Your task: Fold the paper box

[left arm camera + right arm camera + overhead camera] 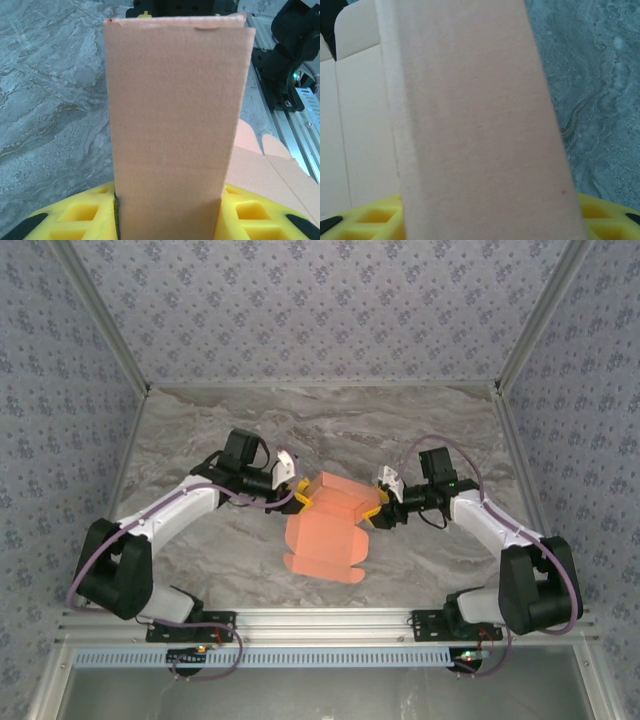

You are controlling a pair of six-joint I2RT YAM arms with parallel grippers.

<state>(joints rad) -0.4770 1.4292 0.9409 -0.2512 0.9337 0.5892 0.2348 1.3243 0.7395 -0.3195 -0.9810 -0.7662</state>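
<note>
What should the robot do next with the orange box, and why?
Probably ease both arms slightly toward each other, to press the raised sides upright. The left fingers and right fingers sit on opposite sides of the paper box, each with a cardboard wall standing between them, while its near part hangs above the table.

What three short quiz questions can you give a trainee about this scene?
1. True or false: the salmon-orange thin cardboard box blank lies completely flat on the grey marbled table.
2. The left fingers and the right fingers are yellow. Which of them hold the blank? A) left alone B) right alone C) both
3. Fill in: in the left wrist view, a cardboard panel stands ___ the two fingers.
Key: 1 false, it is held above the table; 2 C; 3 between.
</note>
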